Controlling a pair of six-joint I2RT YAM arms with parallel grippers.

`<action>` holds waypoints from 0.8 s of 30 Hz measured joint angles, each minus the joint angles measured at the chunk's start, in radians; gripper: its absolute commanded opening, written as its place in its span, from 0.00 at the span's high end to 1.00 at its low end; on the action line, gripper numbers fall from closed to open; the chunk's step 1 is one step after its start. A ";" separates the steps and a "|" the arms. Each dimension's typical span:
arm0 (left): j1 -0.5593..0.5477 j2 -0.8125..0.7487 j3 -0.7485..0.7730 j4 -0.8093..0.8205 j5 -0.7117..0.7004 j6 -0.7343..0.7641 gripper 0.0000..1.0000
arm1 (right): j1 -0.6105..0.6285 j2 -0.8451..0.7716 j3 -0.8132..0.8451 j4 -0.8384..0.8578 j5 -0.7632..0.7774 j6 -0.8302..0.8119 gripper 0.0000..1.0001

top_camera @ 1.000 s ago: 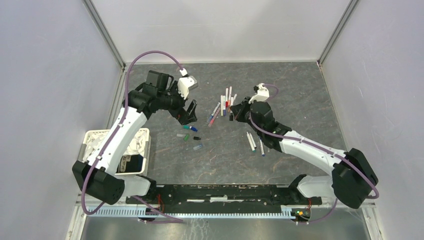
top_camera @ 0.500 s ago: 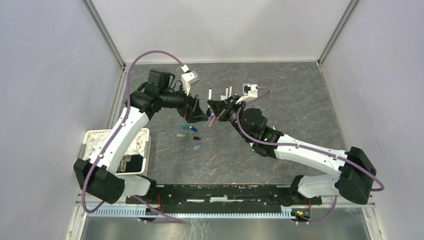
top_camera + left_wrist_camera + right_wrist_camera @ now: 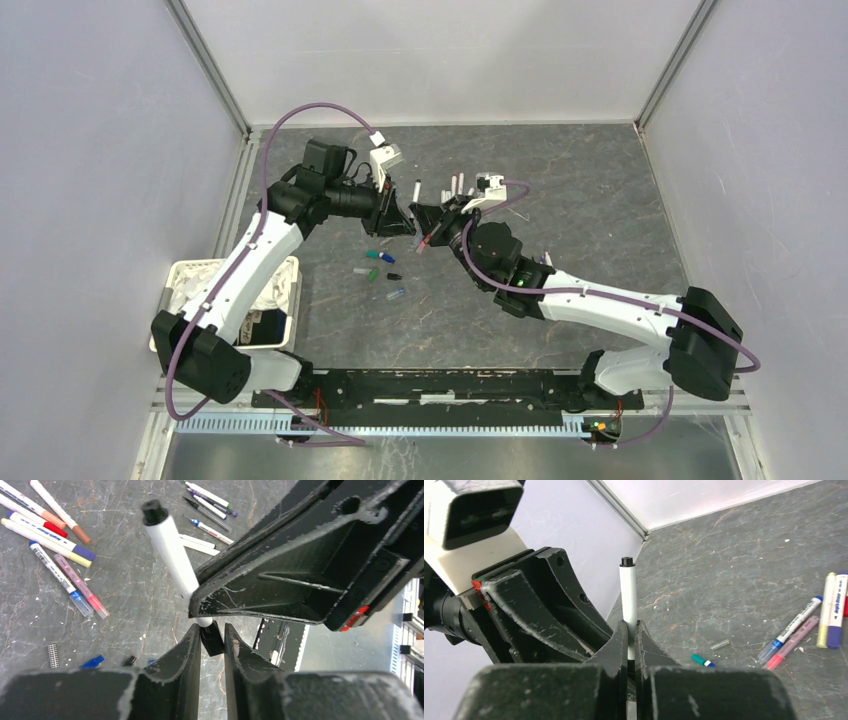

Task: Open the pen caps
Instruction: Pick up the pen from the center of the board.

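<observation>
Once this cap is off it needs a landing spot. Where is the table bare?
Bare table lies toward the right wall, and between the loose caps and the black rail in front. Crowded at centre: left gripper and right gripper share one pen, with the pen pile just behind.

This is looking like a robot test lab rather than a home or a shop. Plain white walls [image 3: 100, 150] are boxing in a dark stone-patterned surface [image 3: 600, 190]. Metal posts [image 3: 205, 65] are running up the corners. The left arm [image 3: 240, 270] and right arm [image 3: 600, 300] are sitting bolted to a black rail [image 3: 440, 385], and purple cables [image 3: 300, 108] are looping off them.
</observation>
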 measured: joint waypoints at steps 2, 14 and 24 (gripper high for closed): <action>-0.002 0.000 -0.005 0.006 -0.004 0.000 0.86 | 0.006 0.000 0.000 -0.001 0.019 -0.017 1.00; -0.002 0.000 -0.014 -0.036 -0.086 0.099 0.98 | -0.004 -0.024 0.014 -0.084 0.013 -0.045 0.52; -0.071 -0.086 -0.126 -0.192 -0.445 0.609 0.98 | -0.473 -0.160 0.119 -0.399 -0.443 -0.040 0.44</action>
